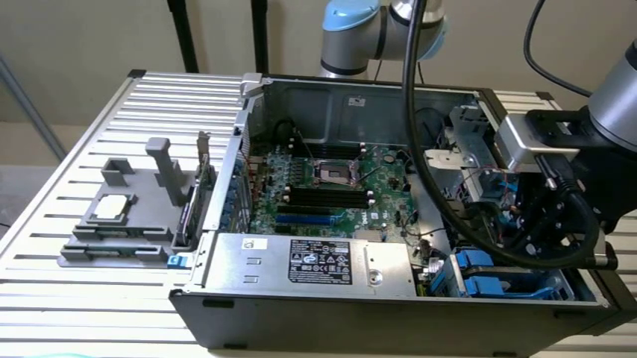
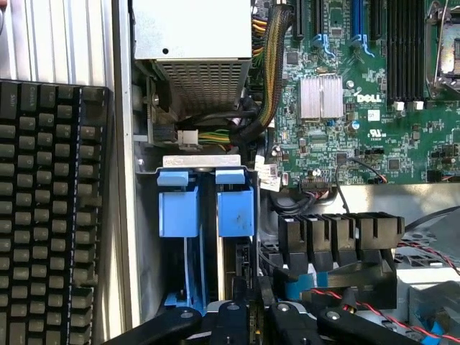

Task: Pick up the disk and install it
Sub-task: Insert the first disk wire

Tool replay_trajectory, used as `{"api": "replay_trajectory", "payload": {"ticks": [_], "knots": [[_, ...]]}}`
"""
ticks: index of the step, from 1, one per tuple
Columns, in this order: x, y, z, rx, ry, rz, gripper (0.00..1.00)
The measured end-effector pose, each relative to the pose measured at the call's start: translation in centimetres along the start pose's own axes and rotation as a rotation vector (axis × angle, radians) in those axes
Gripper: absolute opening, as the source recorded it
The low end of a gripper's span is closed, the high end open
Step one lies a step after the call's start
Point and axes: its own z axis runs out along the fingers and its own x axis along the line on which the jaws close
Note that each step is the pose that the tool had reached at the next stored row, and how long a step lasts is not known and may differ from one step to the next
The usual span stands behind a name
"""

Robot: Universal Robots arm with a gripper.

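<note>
The disk (image 2: 215, 237) stands on edge in the case's drive bay (image 2: 147, 237), directly ahead of my gripper (image 2: 248, 316), whose nearly shut jaws appear clamped on its edge. I judge it rigid, moderately heavy, shock-sensitive; the blue carrier rails (image 2: 235, 201) offer the safest hold.

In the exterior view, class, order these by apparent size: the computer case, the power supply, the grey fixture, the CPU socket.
1. Computer case
2. Power supply
3. Grey fixture, close to the power supply in apparent size, so that order is unsure
4. CPU socket
</note>
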Motion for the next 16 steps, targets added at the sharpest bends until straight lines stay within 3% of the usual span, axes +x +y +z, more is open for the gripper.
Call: {"api": "replay_trajectory", "payload": {"ticks": [16], "knots": [[-0.01,-0.06,0.06,-0.0007,0.0137,0.006,0.17]]}}
